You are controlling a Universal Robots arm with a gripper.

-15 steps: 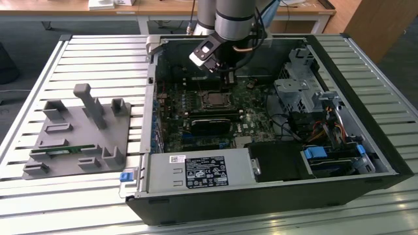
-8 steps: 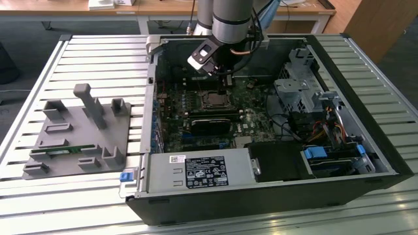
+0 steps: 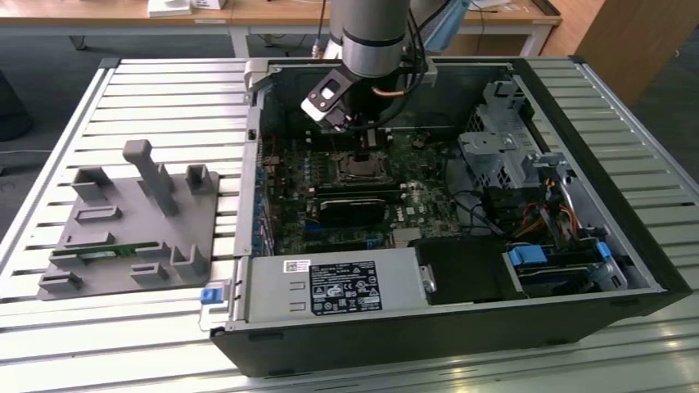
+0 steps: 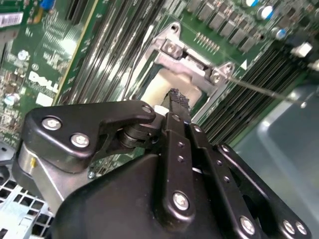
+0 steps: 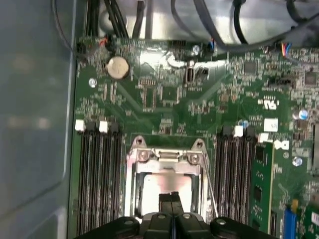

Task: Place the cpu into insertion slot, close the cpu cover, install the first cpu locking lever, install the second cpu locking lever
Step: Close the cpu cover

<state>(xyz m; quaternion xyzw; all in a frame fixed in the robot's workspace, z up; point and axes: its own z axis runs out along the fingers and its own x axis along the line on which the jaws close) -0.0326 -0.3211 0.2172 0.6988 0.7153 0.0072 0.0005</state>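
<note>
The cpu (image 5: pixel 160 185) lay in the insertion slot (image 3: pixel 358 172), the cpu cover (image 5: pixel 167 155) apparently down over it. The gripper (image 5: pixel 172 197), pinched together and empty, touched its top. A locking lever (image 4: pixel 264 91) looked unlatched.

You work at a silver ribbed metal table of long parallel slats (image 3: pixel 153 98), and bright light glares off its near edge. Behind it you see a dark grey floor (image 3: pixel 55 49) and a row of light wooden desks on white legs (image 3: pixel 273 12). A tall brown wooden cabinet (image 3: pixel 633 41) stands at the exterior view's right.
</note>
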